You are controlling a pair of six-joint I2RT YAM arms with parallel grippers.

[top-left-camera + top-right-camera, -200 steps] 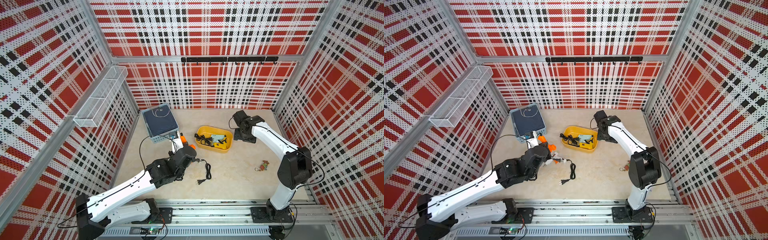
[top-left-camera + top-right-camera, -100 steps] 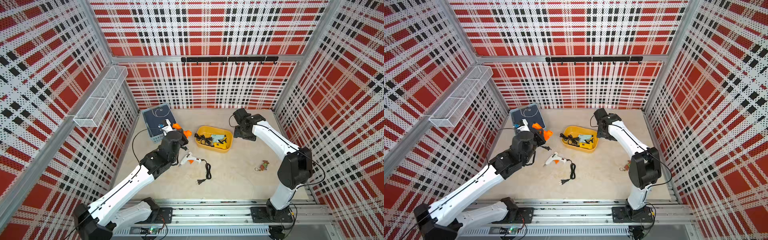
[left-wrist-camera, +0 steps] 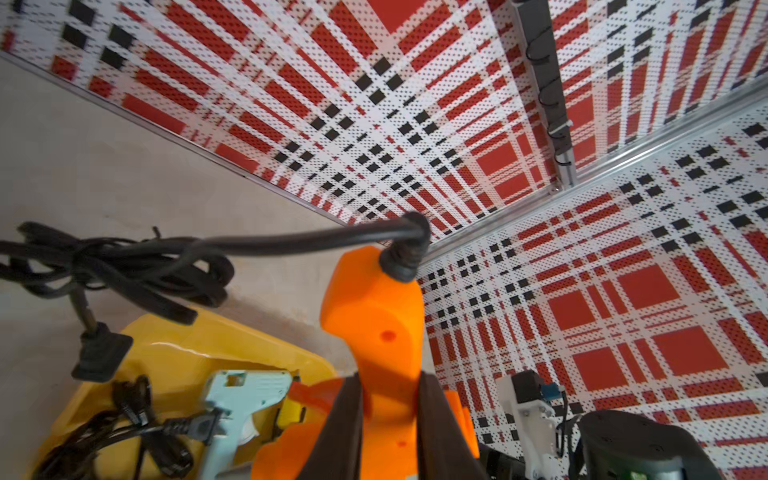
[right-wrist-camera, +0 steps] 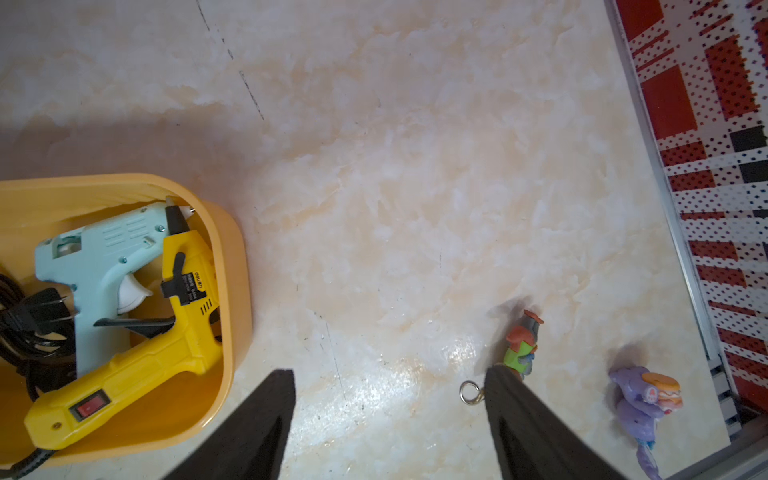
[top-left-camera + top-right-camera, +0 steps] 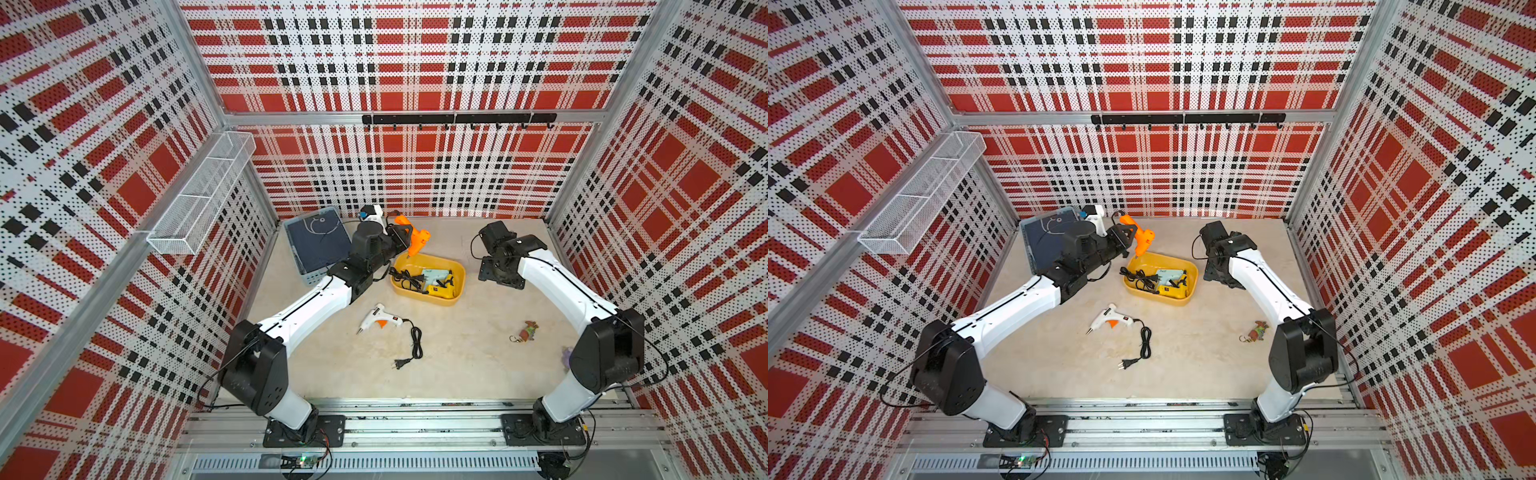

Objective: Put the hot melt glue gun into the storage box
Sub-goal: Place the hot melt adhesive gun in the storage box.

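An orange hot melt glue gun hangs in the air with my left gripper shut on its body. It hovers over the far left rim of the yellow storage box. Its black cord dangles bundled beside it. A pale blue glue gun and a yellow one lie in the box with their cords. A white glue gun lies on the table in front of the box. My right gripper is open and holds nothing, just right of the box.
A pale blue basket stands at the back left, under my left arm. A white wire rack hangs on the left wall. A small keychain figure and a purple toy lie at the right.
My left arm has carried the orange glue gun up and back from beside the white gun to above the box's rim. The right arm has barely moved.
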